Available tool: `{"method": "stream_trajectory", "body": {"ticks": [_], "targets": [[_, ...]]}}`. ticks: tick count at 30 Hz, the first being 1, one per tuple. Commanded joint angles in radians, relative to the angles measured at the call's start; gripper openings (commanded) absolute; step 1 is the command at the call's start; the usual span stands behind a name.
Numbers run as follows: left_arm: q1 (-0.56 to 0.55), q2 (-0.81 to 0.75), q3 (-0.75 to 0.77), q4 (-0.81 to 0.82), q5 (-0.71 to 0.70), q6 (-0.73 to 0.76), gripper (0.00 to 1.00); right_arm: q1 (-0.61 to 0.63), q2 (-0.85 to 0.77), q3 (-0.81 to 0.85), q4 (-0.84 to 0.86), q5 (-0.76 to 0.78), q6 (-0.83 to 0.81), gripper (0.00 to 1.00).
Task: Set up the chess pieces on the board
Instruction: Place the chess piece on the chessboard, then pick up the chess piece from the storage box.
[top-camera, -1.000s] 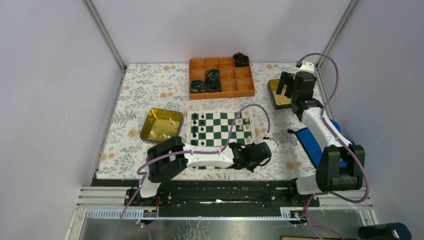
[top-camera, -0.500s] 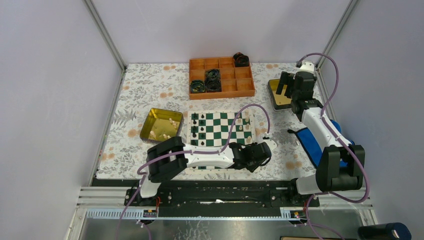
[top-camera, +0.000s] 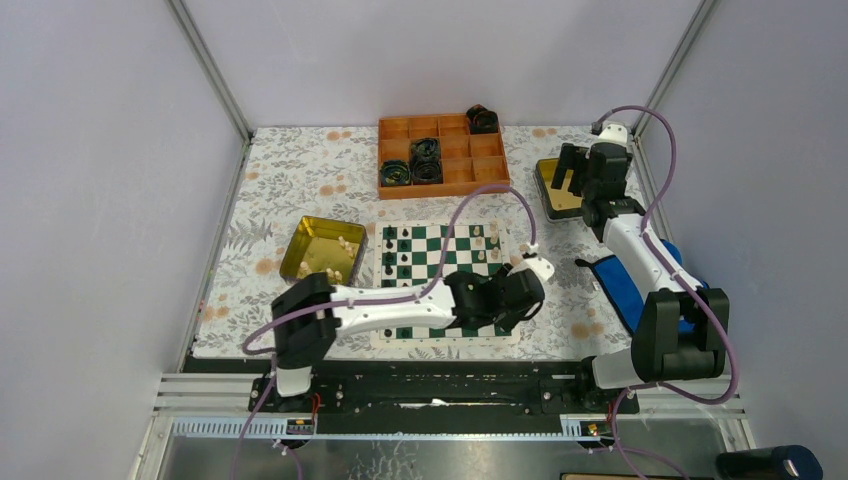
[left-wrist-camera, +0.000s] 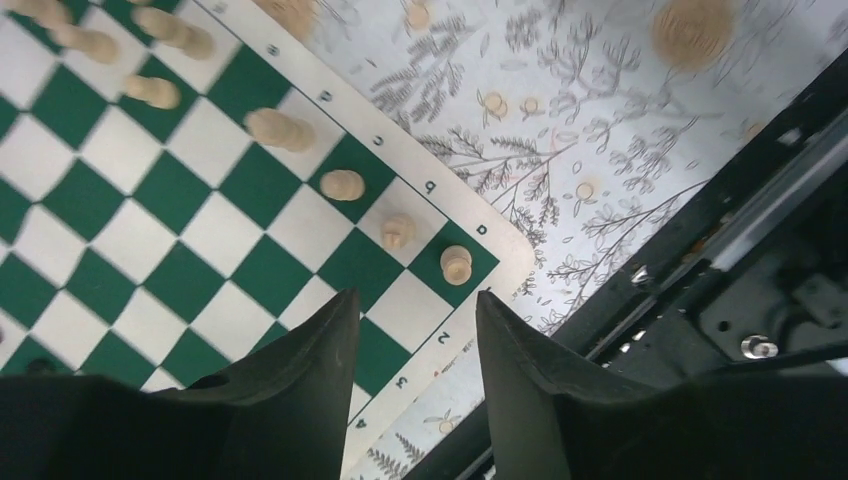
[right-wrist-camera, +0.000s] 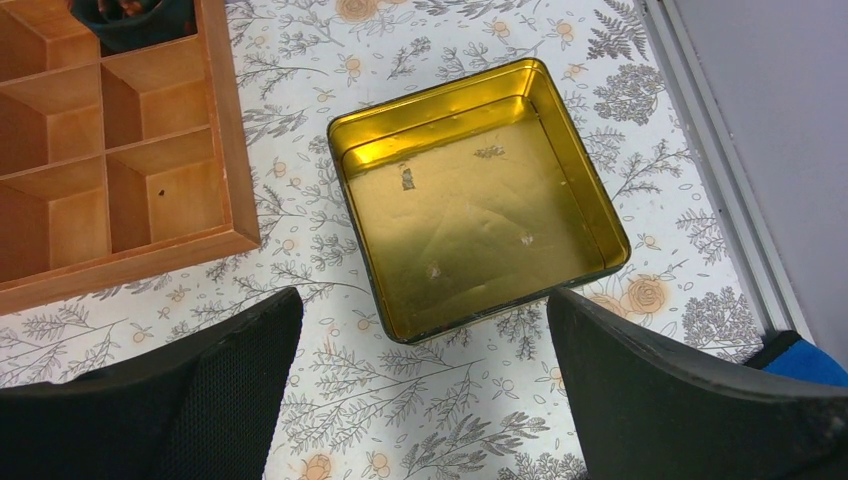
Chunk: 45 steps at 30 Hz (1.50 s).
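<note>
Where the fixed camera looks down, the board (top-camera: 447, 246) lies flat at mid-desk, on the flowered cloth of the desk (top-camera: 300, 180).
- Black chess pieces (top-camera: 396, 256) stand in two files on its left side; cream chess pieces (top-camera: 487, 243) stand on its right side.
- Left tin (top-camera: 310, 240) sits just beside the board's left edge, with loose cream pieces (top-camera: 345, 243) in it.
- Orange tray (top-camera: 460, 178) lies beyond the board and holds black rolls (top-camera: 427, 150).
- Left arm (top-camera: 390, 308) lies across the board's near half, with its head over the near right part.
- Right arm (top-camera: 640, 245) reaches to the far right, with its head over the right tin (top-camera: 552, 195).

Left wrist view:
- Left jaws are apart with nothing between them; the dark fingers (left-wrist-camera: 300, 370) hang above the board's corner.
- Cream pieces stand singly on the edge squares lettered a, b and c.
- Those farther along the row are blurred.

Right wrist view:
- Right jaws are spread wide and grip nothing, clear above the cloth.
- The right tin lies between and beyond them, showing its gold inside.
- A corner of the orange tray shows at left, with one black roll in its top compartment.
</note>
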Motion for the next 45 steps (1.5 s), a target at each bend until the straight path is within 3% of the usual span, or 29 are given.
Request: {"method": "stream_trajectory", "body": {"ticks": [1, 7, 15, 23, 29, 35, 45], "targets": [[-0.004, -0.118, 0.056, -0.117, -0.131, -0.089, 0.56, 0.010, -0.003, 0.051, 0.019, -0.023, -0.002, 1.00], [0.092, -0.261, 0.013, -0.204, -0.226, -0.241, 0.64, 0.010, -0.001, 0.047, 0.022, -0.034, 0.006, 1.00], [0.454, -0.445, -0.195, -0.215, -0.215, -0.398, 0.65, 0.011, -0.004, 0.042, 0.022, -0.051, 0.018, 1.00], [0.747, -0.442, -0.279, -0.244, -0.205, -0.473, 0.64, 0.022, -0.010, 0.045, 0.017, -0.056, 0.017, 1.00], [0.948, -0.410, -0.362, -0.153, -0.117, -0.463, 0.62, 0.027, -0.018, 0.035, 0.022, -0.058, 0.018, 1.00], [1.040, -0.370, -0.414, -0.040, -0.073, -0.419, 0.57, 0.037, -0.018, 0.031, 0.024, -0.060, 0.020, 1.00], [1.043, -0.329, -0.462, 0.096, -0.029, -0.367, 0.50, 0.045, -0.001, 0.037, 0.025, -0.059, 0.018, 1.00]]}}
